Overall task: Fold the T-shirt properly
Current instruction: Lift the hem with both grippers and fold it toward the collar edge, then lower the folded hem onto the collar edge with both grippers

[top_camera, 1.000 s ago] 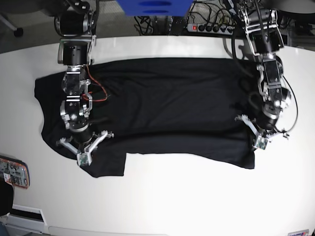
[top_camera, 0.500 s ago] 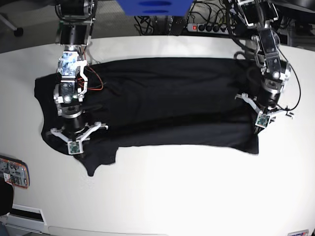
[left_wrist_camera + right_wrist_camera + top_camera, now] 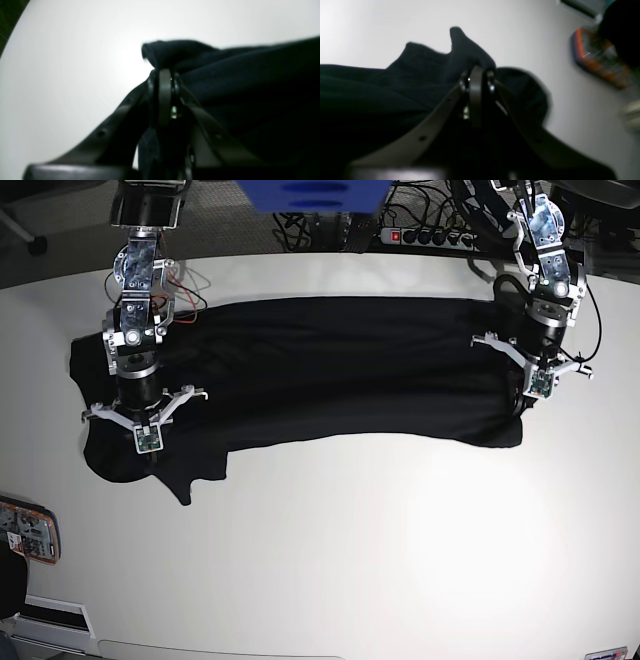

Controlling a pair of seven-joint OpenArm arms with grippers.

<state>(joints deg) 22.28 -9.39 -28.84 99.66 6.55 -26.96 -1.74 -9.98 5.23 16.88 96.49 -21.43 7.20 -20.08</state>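
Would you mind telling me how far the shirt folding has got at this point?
Early stage. Done: the T-shirt lies spread lengthwise across the table. In hand: the left gripper and right gripper are each shut on a pinch of its near edge, apparently carrying that edge over the body. Left: laying this fold down, then the sleeves and the crosswise folds.

A robotics lab: two metal robot arms [image 3: 135, 330] over a wide white table [image 3: 380, 560], a cabled black power strip [image 3: 425, 237] at 12 o'clock.
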